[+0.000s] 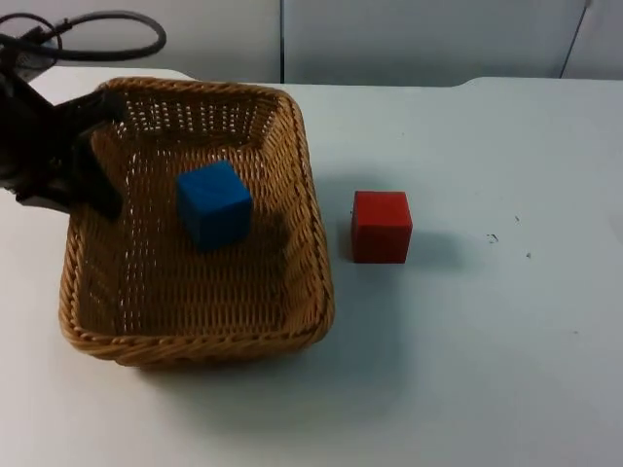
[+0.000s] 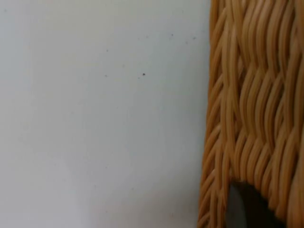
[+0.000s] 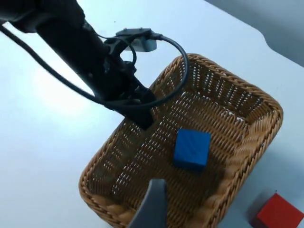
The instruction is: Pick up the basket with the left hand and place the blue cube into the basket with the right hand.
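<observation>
Blue cube (image 1: pixel 214 204) inside the woven wicker basket (image 1: pixel 292 156).
Left claw (image 1: pixel 92 156) clamped on its left rim; right claw's state cannot be told. Red cube (image 1: pixel 381 226) on smooth white worktop (image 1: pixel 487 341).

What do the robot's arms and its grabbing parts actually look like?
The left arm is black and tubular, ending in a black two-finger left end effector at the basket rim. The right end effector shows a tapered grey tip.

No text, label or number can be read anywhere. The cubes and basket carry no markings; the table has a few small dark marks.
</observation>
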### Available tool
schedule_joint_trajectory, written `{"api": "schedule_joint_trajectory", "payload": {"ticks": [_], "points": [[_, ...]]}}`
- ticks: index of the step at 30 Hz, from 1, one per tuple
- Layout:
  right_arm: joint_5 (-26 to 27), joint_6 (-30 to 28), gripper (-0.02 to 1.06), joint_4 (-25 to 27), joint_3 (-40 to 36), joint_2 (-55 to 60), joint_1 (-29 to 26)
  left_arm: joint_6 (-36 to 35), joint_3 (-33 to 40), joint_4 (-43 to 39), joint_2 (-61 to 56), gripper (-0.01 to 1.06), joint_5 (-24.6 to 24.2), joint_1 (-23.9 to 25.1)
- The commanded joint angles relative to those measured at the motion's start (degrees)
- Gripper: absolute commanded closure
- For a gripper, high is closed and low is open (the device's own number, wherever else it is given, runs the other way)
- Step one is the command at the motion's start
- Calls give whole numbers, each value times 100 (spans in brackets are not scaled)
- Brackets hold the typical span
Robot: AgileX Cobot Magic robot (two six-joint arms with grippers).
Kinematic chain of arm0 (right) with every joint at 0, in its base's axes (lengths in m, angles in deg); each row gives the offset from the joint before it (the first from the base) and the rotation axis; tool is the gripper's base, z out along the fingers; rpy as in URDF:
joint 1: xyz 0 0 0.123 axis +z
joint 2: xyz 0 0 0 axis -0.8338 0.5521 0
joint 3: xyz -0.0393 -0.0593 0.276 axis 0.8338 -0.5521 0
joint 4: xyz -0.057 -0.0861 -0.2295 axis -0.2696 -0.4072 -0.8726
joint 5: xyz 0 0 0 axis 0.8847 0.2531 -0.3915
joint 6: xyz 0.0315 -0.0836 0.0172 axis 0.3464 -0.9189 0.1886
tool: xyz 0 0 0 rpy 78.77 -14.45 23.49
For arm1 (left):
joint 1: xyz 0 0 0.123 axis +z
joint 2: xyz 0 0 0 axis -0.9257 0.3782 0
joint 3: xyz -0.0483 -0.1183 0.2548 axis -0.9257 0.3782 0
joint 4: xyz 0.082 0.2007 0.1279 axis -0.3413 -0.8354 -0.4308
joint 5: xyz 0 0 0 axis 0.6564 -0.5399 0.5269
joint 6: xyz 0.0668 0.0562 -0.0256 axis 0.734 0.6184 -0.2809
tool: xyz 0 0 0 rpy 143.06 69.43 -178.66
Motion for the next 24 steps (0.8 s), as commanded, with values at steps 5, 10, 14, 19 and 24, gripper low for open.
{"api": "schedule_joint_trajectory", "payload": {"ticks": [5,10,14,19,24], "points": [[176,-35,25,-125,-793,-765,19,110,-65,33,174,105,53,-25],[203,0,25,-125,-1315,-1334,19,132,-65,-33,314,105,62,-25],[224,0,25,-125,-1635,-1824,19,157,-65,-57,350,105,249,-25],[249,114,25,-125,-1872,-2344,19,306,-65,-97,350,105,317,-25],[226,204,25,-125,-1996,-2816,19,306,-65,-267,350,105,453,-25]]}}
